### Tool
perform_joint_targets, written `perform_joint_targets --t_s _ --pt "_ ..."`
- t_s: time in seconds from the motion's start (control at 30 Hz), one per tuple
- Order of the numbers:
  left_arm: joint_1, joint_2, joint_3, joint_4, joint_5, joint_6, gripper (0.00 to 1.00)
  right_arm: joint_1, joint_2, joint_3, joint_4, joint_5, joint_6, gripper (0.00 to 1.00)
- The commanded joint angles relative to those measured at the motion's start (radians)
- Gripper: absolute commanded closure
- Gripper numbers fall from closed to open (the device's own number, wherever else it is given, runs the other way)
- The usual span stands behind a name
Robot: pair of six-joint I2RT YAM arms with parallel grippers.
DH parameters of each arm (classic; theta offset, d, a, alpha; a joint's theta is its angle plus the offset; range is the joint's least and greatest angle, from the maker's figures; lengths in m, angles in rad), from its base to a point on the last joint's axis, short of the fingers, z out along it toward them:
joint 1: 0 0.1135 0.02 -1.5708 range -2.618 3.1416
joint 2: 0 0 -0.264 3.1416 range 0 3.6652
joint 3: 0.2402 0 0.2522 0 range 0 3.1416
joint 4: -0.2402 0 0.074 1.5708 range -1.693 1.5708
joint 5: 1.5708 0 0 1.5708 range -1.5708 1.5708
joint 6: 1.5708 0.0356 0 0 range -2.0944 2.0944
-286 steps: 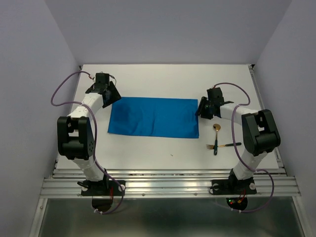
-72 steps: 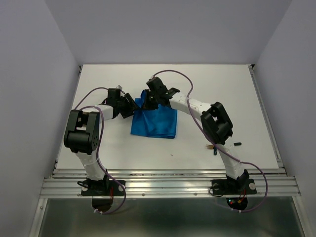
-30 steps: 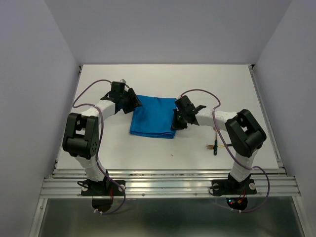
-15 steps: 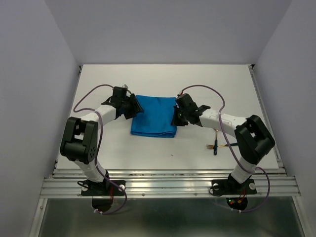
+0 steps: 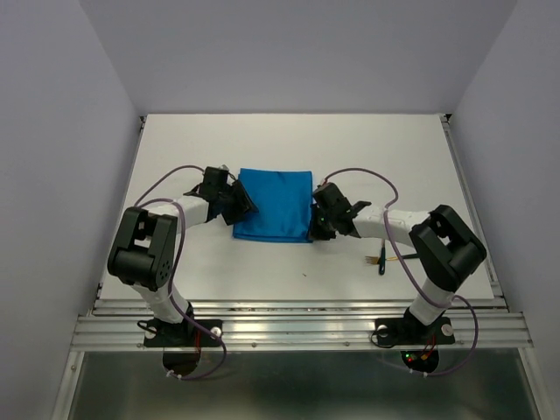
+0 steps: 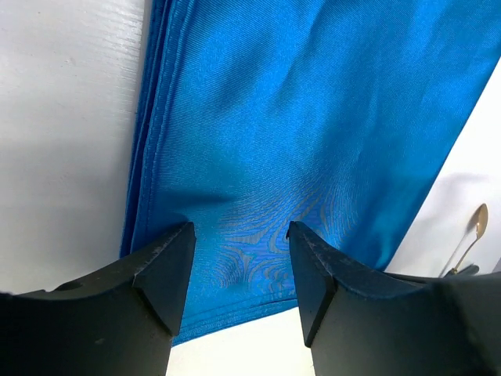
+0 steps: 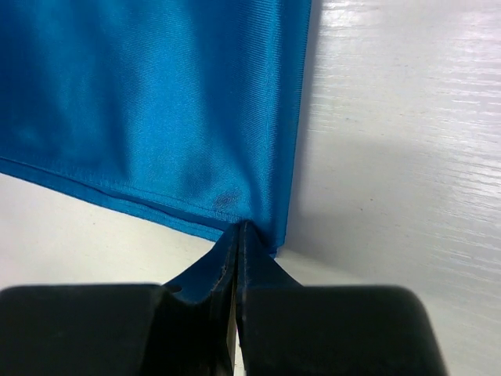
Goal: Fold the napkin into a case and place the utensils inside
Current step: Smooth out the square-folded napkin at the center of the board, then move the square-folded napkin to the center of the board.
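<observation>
The blue napkin [image 5: 273, 203] lies folded to a squarish shape on the white table [image 5: 289, 140]. My left gripper [image 5: 241, 206] is open, its fingers straddling the cloth [image 6: 297, 117] near the near-left corner, nothing pinched; the midpoint [image 6: 239, 262] is over fabric. My right gripper [image 5: 317, 224] is shut, its tips [image 7: 239, 229] touching the near edge of the napkin [image 7: 156, 102] at its right corner; no cloth shows between them. The utensils [image 5: 381, 260] lie crossed right of the napkin, partly behind the right arm. The spoon [image 6: 473, 229] shows in the left wrist view.
Grey walls enclose the table on three sides. The metal rail [image 5: 297, 324] carrying both arm bases runs along the near edge. Purple cables loop above each arm.
The wide napkin has been folded over leftward into a smaller shape. In the last second both grippers slid toward its near corners, the right one down along the right edge.
</observation>
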Motion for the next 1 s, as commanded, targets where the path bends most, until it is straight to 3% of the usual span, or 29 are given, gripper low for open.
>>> perform_joint_targets --t_s 0.0,0.13,0.27,0.6,0.97 --pt "-0.003 0.001 0.004 -0.005 -0.012 0.005 0.38 0.004 -0.072 0.032 0.002 0.097 -0.004 0.99" --pt "-0.003 -0.035 0.055 -0.026 -0.045 0.038 0.37 -0.024 -0.092 0.125 -0.018 0.176 -0.053 0.99" --pt "-0.003 -0.033 0.174 -0.100 -0.081 0.083 0.37 -0.117 0.012 0.288 -0.028 0.130 -0.096 0.99" --pt "0.009 0.221 0.579 -0.187 -0.117 0.132 0.37 -0.217 0.338 0.679 -0.121 0.088 -0.141 0.99" --pt "0.035 0.379 0.731 -0.244 -0.140 0.164 0.37 -0.249 0.483 0.773 -0.156 0.074 -0.144 0.99"
